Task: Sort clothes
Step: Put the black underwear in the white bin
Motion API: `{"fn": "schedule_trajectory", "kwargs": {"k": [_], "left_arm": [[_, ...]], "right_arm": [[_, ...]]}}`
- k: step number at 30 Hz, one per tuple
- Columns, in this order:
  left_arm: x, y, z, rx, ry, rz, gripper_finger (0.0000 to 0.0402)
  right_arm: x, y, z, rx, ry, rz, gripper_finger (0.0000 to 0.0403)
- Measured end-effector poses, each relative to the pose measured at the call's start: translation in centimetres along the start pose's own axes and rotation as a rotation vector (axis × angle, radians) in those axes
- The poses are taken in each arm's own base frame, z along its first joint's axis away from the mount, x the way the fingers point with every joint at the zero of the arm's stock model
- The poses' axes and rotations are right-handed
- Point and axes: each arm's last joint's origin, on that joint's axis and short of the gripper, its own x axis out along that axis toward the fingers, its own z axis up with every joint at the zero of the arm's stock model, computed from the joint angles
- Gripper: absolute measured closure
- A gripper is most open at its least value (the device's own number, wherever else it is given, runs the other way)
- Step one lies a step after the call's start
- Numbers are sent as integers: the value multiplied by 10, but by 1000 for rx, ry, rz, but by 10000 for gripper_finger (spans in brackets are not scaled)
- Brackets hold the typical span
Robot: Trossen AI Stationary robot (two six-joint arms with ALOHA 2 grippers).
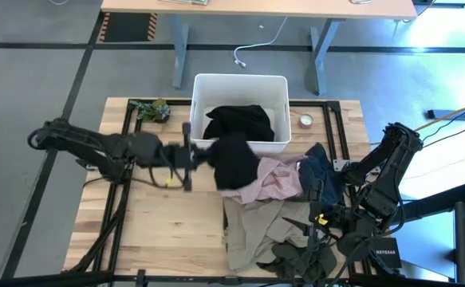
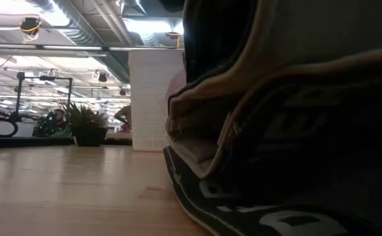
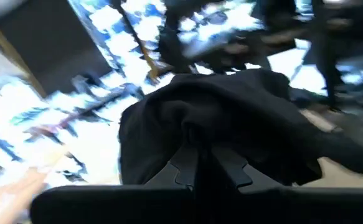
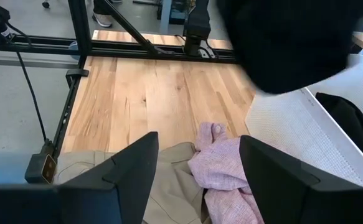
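My left gripper point(image 1: 202, 155) reaches in from the table's left and is shut on a black garment point(image 1: 236, 162), which it holds up in front of the white bin point(image 1: 276, 84). That garment also shows in the right wrist view point(image 4: 293, 43). A second black garment point(image 1: 240, 122) lies inside the bin. A pale pink garment point(image 1: 273, 180), a navy one point(image 1: 321, 162), a khaki one point(image 1: 256, 227) and a dark olive one point(image 1: 296, 257) lie heaped at the table's near right. My right gripper point(image 4: 197, 168) is open above the khaki and pink garments point(image 4: 221, 171), touching nothing. My left gripper pinches a bunched fold of the black garment point(image 3: 193, 134) between its two fingers, at the end of the cloth nearest the table's left. The fingers come in about level from the table's left. The garment hangs off the fingers, slack, lifted off the table beside the bin's near rim point(image 4: 274, 121).
A small green potted plant point(image 1: 152, 110) sits left of the bin and a tape roll point(image 1: 305, 121) right of it. Bare wood point(image 1: 168, 223) lies at the table's near left. In the low view the clothes heap point(image 2: 289, 131) fills the right side, close to the camera.
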Motion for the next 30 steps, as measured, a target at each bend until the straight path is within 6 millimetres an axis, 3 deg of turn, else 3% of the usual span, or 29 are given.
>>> {"fn": "schedule_trajectory", "kwargs": {"k": [6,15,22,30], "left_arm": [[17,44,-15,26,18,205,390],[34,98,-55,-145,136,416,389],[46,110,-75,-252,179,463,382],[46,110,-86,-371,244,464,293]], "right_arm": [[0,0,0,-1,1,0,159],[0,-1,-1,-15,9,-6,159],[0,-1,-1,-16,9,-6,159],[0,-1,-1,-15,9,-6,159]]}}
